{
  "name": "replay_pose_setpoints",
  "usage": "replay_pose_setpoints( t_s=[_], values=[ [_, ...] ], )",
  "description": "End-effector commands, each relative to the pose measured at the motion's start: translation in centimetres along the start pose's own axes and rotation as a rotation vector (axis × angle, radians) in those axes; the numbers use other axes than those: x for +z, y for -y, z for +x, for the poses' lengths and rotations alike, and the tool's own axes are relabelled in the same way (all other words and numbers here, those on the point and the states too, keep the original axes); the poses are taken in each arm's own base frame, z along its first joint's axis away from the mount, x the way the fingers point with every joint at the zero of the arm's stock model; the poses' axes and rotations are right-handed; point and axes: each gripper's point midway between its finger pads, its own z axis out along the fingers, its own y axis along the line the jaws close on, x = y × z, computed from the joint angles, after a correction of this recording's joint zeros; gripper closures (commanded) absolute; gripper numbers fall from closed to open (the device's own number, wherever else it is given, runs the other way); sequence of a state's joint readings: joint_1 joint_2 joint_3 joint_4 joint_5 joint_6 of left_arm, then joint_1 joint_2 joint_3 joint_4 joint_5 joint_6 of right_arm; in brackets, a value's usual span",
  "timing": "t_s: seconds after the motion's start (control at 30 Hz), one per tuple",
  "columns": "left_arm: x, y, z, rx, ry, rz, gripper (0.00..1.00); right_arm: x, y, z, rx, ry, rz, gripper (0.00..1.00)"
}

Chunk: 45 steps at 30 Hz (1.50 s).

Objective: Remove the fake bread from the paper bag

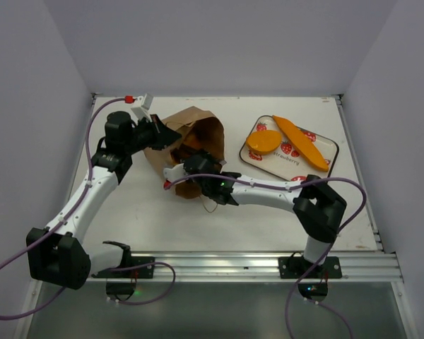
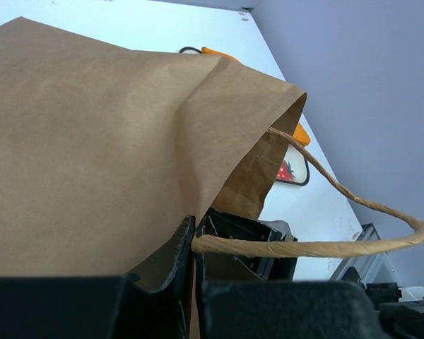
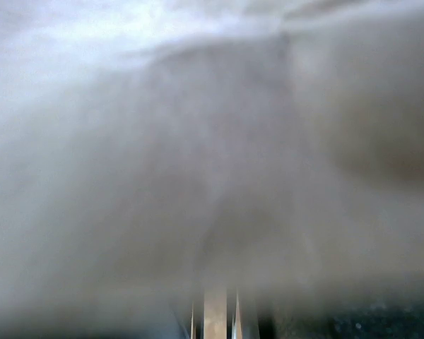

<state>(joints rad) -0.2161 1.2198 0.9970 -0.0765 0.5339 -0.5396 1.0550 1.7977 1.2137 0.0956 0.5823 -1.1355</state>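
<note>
Left hand (image 2: 194, 247) clenched on paper bag (image 2: 92, 141); right hand (image 1: 192, 166) at its mouth, grip indiscernible.

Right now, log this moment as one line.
left jaws: shut on paper bag rim | right jaws: in bag mouth, state unclear

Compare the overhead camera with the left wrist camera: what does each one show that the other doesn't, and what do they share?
Only the top view shows both arms whole, the right gripper at the opening of the paper bag, and the whole tray with two orange pieces on it. Only the left wrist view shows, close up, the left gripper pinched on the bag's edge and the twisted handle looping out. Both show the bag and at least part of the tray.
</note>
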Motion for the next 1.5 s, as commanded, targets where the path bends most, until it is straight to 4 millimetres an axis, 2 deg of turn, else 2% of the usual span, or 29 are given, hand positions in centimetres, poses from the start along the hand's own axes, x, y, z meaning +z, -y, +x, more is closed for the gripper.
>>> replay_pose_setpoints(
  t_s=[0.0, 0.13, 0.17, 0.2, 0.27, 0.3, 0.37, 0.4, 0.47, 0.53, 0.57, 0.77, 1.1, 1.33, 1.47],
  values=[
    [-0.8, 1.5, -2.7, 0.048, 0.097, 0.045, 0.96, -2.8, 3.0, -0.6, 0.100, 0.060, 0.011, 1.00],
    [-0.6, 0.9, -3.4, 0.055, 0.139, 0.030, 0.95, -5.1, 3.2, 0.5, 0.112, 0.077, -0.010, 1.00],
    [-0.6, 0.8, -3.5, 0.054, 0.143, 0.024, 0.96, -5.6, 2.4, 1.0, 0.114, 0.074, -0.033, 1.00],
    [-0.5, 0.6, -3.7, 0.055, 0.151, 0.016, 0.95, -6.7, 3.4, 1.2, 0.141, 0.094, -0.018, 1.00],
    [-0.5, 0.2, -4.0, 0.062, 0.164, 0.002, 0.95, -7.8, 2.7, 2.0, 0.171, 0.091, -0.047, 1.00],
    [-0.5, -0.2, -4.2, 0.062, 0.173, -0.016, 0.95, -9.0, 3.5, 2.0, 0.198, 0.123, -0.043, 1.00],
    [-0.5, -0.6, -4.4, 0.069, 0.183, -0.032, 0.95, -10.1, 3.0, 2.4, 0.222, 0.145, -0.070, 1.00],
    [-0.5, -0.9, -4.4, 0.068, 0.187, -0.042, 0.95, -11.1, 3.4, 2.4, 0.240, 0.172, -0.071, 1.00],
    [-0.2, -1.3, -4.5, 0.066, 0.187, -0.049, 0.95, -11.7, 2.6, 3.1, 0.240, 0.182, -0.108, 1.00],
    [0.0, -1.5, -4.6, 0.063, 0.191, -0.056, 0.95, -12.8, 2.7, 3.3, 0.248, 0.215, -0.117, 1.00],
    [0.1, -1.7, -4.8, 0.060, 0.194, -0.063, 0.95, -13.0, 2.2, 3.8, 0.243, 0.207, -0.134, 1.00],
    [0.5, -2.2, -6.1, 0.061, 0.222, -0.093, 0.95, -15.3, 1.9, 5.7, 0.299, 0.235, -0.163, 1.00],
    [2.1, -4.6, -6.4, 0.035, 0.219, -0.162, 0.95, -19.0, 3.5, 8.2, 0.453, 0.274, -0.154, 1.00],
    [2.8, -5.3, -7.1, 0.046, 0.211, -0.187, 0.95, -19.5, 4.0, 9.6, 0.512, 0.250, -0.137, 1.00],
    [2.6, -5.8, -7.0, 0.060, 0.199, -0.206, 0.95, -19.6, 5.2, 11.7, 0.576, 0.186, -0.080, 1.00]
  ],
)
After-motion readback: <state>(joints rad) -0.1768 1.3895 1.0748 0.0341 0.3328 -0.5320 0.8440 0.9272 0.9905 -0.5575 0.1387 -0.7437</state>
